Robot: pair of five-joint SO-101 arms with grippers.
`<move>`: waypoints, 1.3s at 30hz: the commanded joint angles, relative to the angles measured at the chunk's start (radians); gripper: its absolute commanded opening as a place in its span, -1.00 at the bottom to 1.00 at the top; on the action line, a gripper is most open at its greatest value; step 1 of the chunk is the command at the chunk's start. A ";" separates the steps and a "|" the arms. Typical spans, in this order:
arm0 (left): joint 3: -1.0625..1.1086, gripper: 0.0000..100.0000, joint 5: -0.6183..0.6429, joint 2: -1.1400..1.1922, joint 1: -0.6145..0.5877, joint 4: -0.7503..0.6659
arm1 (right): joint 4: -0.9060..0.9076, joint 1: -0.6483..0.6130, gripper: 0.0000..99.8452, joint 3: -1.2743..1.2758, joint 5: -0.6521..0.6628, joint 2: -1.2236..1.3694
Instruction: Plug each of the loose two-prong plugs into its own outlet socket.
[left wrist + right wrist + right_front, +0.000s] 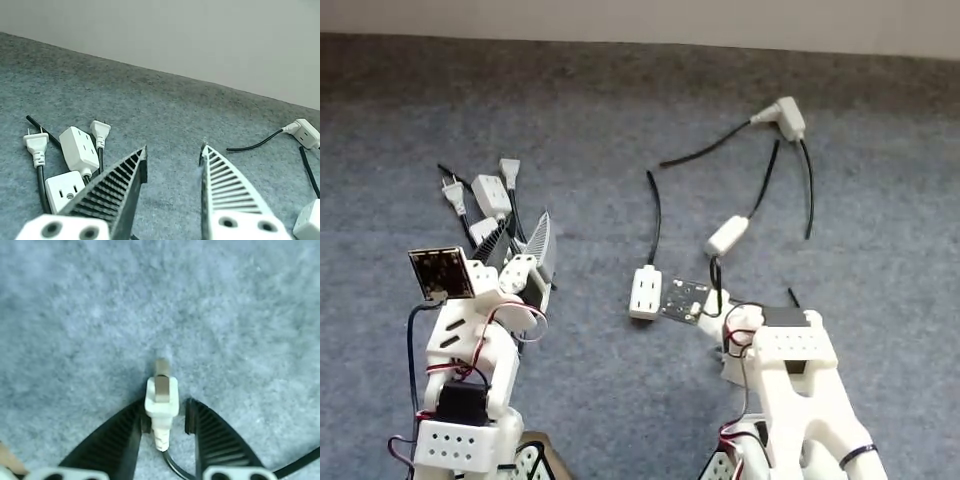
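My right gripper (167, 407) is opening around a white two-prong plug (161, 399), prongs pointing away toward the carpet; its black cord runs back between the fingers. In the high view this gripper (715, 300) hangs just right of a white outlet socket (645, 292). My left gripper (523, 228) stands open with nothing in it, just short of a cluster of two loose plugs (453, 190) (509, 170) and two outlet blocks (490, 192) (482, 230). The left wrist view shows the same plugs (36, 145) (100, 131) and blocks (78, 149) (62, 189) beside the open left gripper (174, 148).
A short black cord runs from the plug at my right gripper; separate from it are a white block (728, 235) and an angled white outlet (785, 118) at the back right, which also shows in the left wrist view (306, 132). Grey carpet (600, 200) covers the table; a pale wall runs behind.
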 commanded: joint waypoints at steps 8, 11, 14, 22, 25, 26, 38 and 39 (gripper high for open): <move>0.016 -0.62 -0.002 -0.001 0.016 0.002 | -0.039 -0.053 -0.72 -0.065 -0.069 -0.016; 0.016 -0.62 -0.002 -0.001 0.016 0.002 | -0.039 -0.053 -0.72 -0.061 -0.072 -0.016; 0.016 -0.62 -0.002 -0.001 0.016 0.002 | -0.041 -0.053 -0.72 -0.056 -0.074 -0.016; 0.016 -0.62 -0.002 -0.001 0.016 0.003 | -0.042 -0.050 -0.75 -0.076 -0.075 -0.016; 0.016 -0.62 -0.002 -0.001 0.016 0.003 | -0.038 -0.045 -0.88 -0.147 -0.147 -0.016; 0.016 -0.62 -0.002 -0.001 0.016 0.003 | -0.038 -0.045 -0.92 -0.179 -0.190 -0.016; 0.016 -0.62 0.003 -0.001 0.070 -0.003 | 0.297 -0.183 -0.93 -0.573 -0.245 -0.016; 0.016 -0.62 0.003 -0.001 0.096 -0.003 | 0.311 -0.217 -0.93 -0.588 -0.245 -0.016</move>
